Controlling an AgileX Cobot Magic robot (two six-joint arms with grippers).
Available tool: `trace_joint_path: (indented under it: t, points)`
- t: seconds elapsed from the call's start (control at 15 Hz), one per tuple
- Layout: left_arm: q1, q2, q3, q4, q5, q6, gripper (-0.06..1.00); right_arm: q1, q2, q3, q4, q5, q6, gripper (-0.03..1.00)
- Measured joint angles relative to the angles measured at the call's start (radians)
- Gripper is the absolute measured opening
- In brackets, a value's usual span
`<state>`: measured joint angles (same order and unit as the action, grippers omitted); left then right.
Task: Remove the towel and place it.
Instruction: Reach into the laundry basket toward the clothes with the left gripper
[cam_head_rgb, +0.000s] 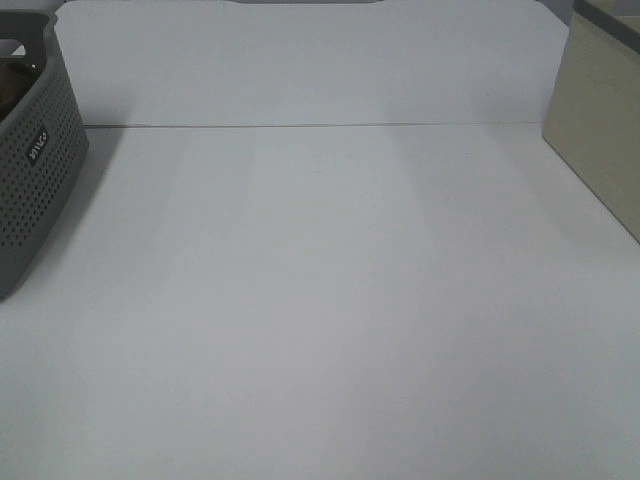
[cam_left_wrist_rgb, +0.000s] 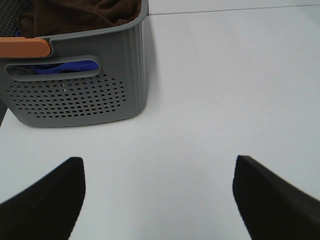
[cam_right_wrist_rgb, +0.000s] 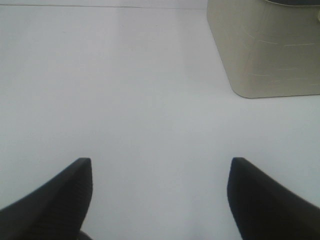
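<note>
Desk (cam_head_rgb: 330, 300) is bare white w/ lots of open room ahead of both claws, so there's plenty of clear surface for spreading a long cloth. Beige bin (cam_right_wrist_rgb: 270, 50) stands ahead of the right claw (cam_right_wrist_rgb: 160, 162), off to one side of its line, well apart; its rounded corner is the nearest edge to mind on that side. Grey basket (cam_left_wrist_rgb: 80, 95) stands ahead of the left claw (cam_left_wrist_rgb: 157, 165), also off its centre line, near but not touching. The towel (cam_left_wrist_rgb: 85, 15) is bunched inside, dark brown, heaped up to approx the rim. That's likely why the left arm faces it: prob the one to reach in. Both claws are spread wide w/ nothing between the fingers and hang above the desk. A blue cloth (cam_left_wrist_rgb: 65, 66) shows thru the basket's handle slot below the towel and could snag on the lift. An orange piece (cam_left_wrist_rgb: 25, 47) lies across the rim; can't tell what it is.
</note>
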<state>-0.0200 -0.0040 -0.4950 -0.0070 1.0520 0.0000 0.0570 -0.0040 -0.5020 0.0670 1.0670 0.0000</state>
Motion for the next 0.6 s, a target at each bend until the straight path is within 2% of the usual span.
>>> trace_joint_path:
  t: [0.47, 0.6]
  points:
    - [0.0, 0.0, 0.0, 0.0, 0.0, 0.0, 0.75, 0.0, 0.0, 0.0, 0.0, 0.0, 0.0, 0.73]
    - [0.0, 0.0, 0.0, 0.007, 0.0, 0.0, 0.8, 0.0, 0.0, 0.0, 0.0, 0.0, 0.0, 0.73]
